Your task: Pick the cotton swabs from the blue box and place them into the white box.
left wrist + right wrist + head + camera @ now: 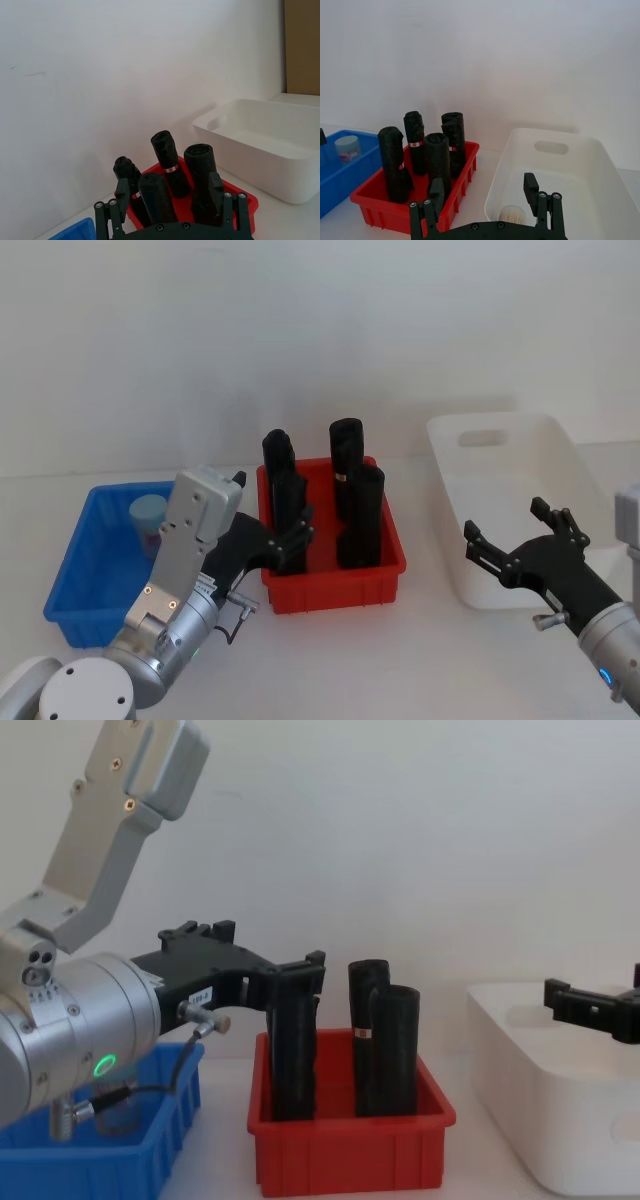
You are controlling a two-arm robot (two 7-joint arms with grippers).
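One cotton swab jar (pixel 148 515) with a pale lid stands in the blue box (pixel 80 625) at the left; the right wrist view shows that jar (pixel 347 148) too. Another cotton swab jar (pixel 512 215) lies inside the white box (pixel 600 165). My left gripper (pixel 295 540) is open and empty, hanging at the red bin's front left corner, to the right of the blue box. My right gripper (pixel 505 525) is open and empty over the front edge of the white box (pixel 447 502). The chest view shows the left gripper (pixel 300 975) just above the black rolls.
A red bin (pixel 335 590) holding several tall black rolls (pixel 360 515) stands between the blue and white boxes. A white wall runs close behind all three containers. Bare table lies in front of the bins.
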